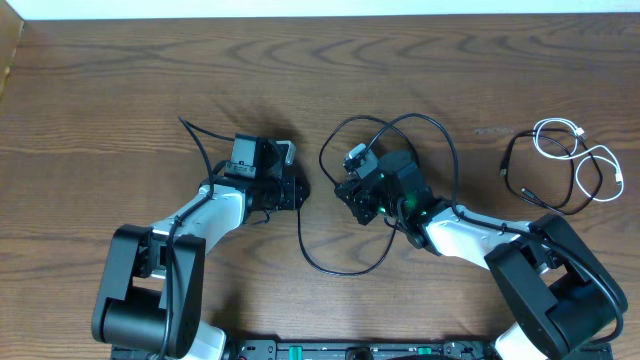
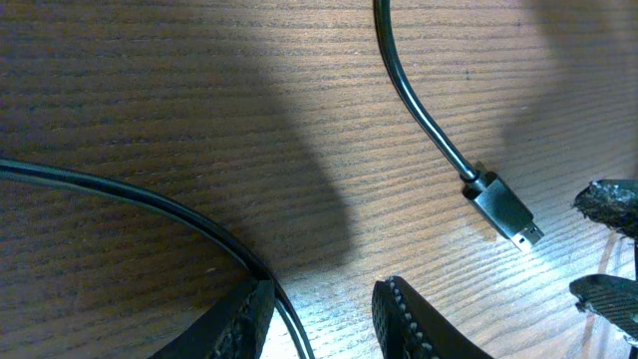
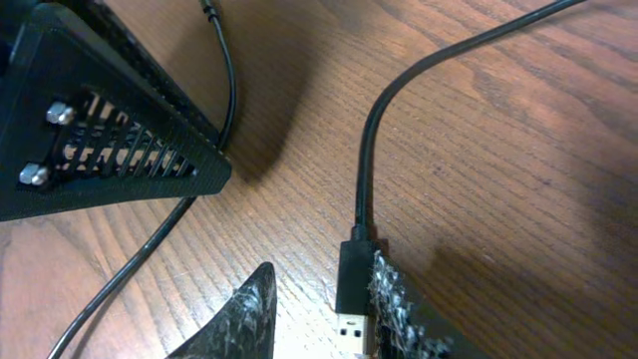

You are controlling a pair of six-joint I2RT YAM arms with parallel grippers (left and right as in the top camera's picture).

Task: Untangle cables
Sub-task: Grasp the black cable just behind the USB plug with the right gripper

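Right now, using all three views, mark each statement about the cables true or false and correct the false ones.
1. A white cable lies on the table's right side. True.
2. That white cable overlaps a short black cable. True.
3. The USB plug hangs in the air. False: it lies flat on the wood.
4. The long black cable between the arms lies straight. False: it curls in loops.
5. Both arms' jaws are clamped shut. False: both pairs stand apart.
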